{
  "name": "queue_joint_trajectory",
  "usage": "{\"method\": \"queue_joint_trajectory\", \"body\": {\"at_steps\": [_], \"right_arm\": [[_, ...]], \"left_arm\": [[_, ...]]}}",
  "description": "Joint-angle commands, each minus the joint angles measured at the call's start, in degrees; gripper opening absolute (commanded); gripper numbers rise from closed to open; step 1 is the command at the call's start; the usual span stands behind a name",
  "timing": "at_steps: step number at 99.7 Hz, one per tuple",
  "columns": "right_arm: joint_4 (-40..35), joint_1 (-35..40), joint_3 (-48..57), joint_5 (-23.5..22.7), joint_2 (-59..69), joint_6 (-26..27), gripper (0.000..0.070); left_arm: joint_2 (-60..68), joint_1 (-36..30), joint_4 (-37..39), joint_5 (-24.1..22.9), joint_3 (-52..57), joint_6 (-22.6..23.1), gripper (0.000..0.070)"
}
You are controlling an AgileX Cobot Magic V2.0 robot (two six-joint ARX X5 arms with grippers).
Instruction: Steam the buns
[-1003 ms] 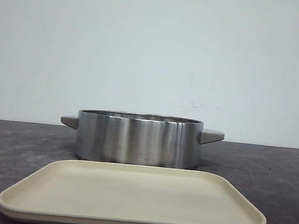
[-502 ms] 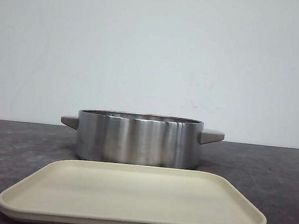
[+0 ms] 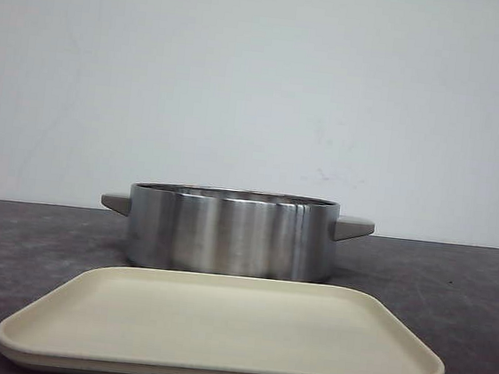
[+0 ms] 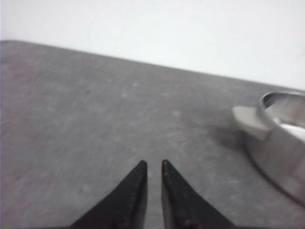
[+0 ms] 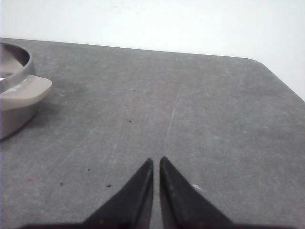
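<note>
No buns show in any view. A steel pot (image 3: 231, 232) with grey side handles stands mid-table in the front view, its inside hidden. A cream tray (image 3: 221, 331) lies bare in front of it. My left gripper (image 4: 153, 164) is shut and empty, low over bare table to the pot's left; the pot's rim and handle (image 4: 250, 121) show in the left wrist view. My right gripper (image 5: 156, 161) is shut and empty over bare table to the pot's right; the pot's other handle (image 5: 28, 88) shows in the right wrist view. Neither gripper shows in the front view.
The dark grey tabletop (image 3: 453, 289) runs back to a white wall. In the right wrist view the table's far right corner (image 5: 259, 61) is rounded and its edge falls away at the right.
</note>
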Motion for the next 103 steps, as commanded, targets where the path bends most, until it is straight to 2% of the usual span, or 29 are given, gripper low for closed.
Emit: {"method": "queue_joint_trajectory", "body": {"at_steps": [1, 17, 40, 103], "right_arm": [[0.2, 0.2, -0.2, -0.1, 0.0, -0.4, 0.0017], [0.2, 0.2, -0.2, -0.1, 0.0, -0.4, 0.0017], [0.2, 0.2, -0.2, -0.1, 0.0, -0.4, 0.0018], [0.2, 0.2, -0.2, -0.1, 0.0, -0.4, 0.0017]], "left_arm": [[0.0, 0.7, 0.1, -0.1, -1.1, 2.1, 0.0006], [0.0, 2.2, -2.7, 0.0, -1.1, 3.9, 0.0006], [0.0, 3.2, -3.0, 4.9, -1.1, 8.2, 0.0006], [0.1, 3.3, -2.6, 4.8, -1.0, 7.2, 0.0006]]}}
